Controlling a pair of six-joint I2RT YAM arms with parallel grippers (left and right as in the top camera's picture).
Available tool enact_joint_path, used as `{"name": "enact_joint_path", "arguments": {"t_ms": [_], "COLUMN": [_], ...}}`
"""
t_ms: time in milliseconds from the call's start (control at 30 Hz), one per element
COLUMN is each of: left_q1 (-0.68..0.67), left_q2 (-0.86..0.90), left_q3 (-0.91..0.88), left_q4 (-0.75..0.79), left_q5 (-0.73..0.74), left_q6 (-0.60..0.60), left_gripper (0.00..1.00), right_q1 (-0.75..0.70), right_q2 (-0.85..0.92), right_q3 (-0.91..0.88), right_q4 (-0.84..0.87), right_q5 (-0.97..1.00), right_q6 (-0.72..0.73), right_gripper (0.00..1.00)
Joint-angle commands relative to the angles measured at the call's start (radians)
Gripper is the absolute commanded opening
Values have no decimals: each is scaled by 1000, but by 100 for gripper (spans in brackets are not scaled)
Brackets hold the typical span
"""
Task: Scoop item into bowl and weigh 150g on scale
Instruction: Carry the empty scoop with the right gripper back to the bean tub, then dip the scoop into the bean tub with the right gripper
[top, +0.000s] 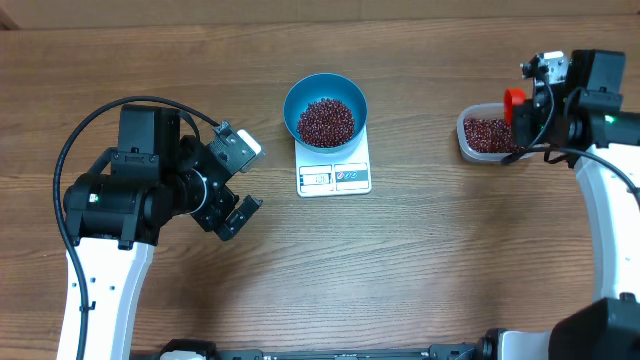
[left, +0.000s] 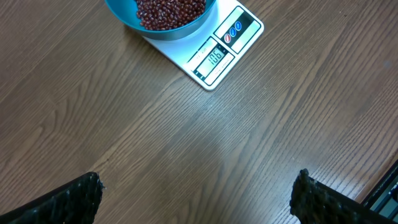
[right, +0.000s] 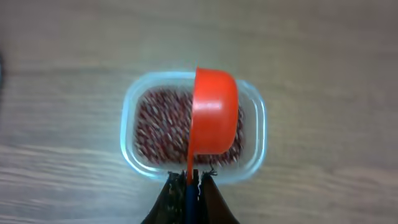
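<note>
The blue bowl (top: 325, 101) sits on the white scale (top: 334, 177) at centre, holding a heap of dark red beans (top: 326, 122); bowl (left: 158, 22) and scale (left: 217, 56) also show at the top of the left wrist view. More beans (right: 158, 127) fill a clear tub (top: 487, 134) at right. My right gripper (right: 189, 177) is shut on the handle of a red-orange scoop (right: 214, 115), held on its side over the clear tub (right: 134, 99). My left gripper (left: 199, 196) hangs open over bare wood, left of the scale, nothing between its fingers.
Wooden tabletop (top: 430, 260) all around. The left arm and its cable (top: 130, 190) occupy the left side; the right arm (top: 600, 190) runs along the right edge.
</note>
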Motion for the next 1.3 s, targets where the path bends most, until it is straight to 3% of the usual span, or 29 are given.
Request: {"name": "enact_joint_path", "arguments": {"t_ms": [0, 433, 967, 1267], "left_q1": [-2, -2, -2, -2], "left_q2": [2, 2, 2, 2], "left_q3": [-5, -5, -5, -5], "left_q4": [0, 0, 1, 0], "left_q5": [0, 0, 0, 0], "left_q6": [-10, -10, -10, -10], "left_gripper": [100, 99, 100, 100], "right_q1": [-2, 5, 10, -25], "right_q2": [58, 231, 241, 241], "right_q3": [23, 23, 24, 24], "right_q4": [0, 50, -3, -3], "right_q5": [81, 172, -129, -241], "right_q6": [1, 5, 10, 92], "right_gripper": [4, 4, 4, 4]}}
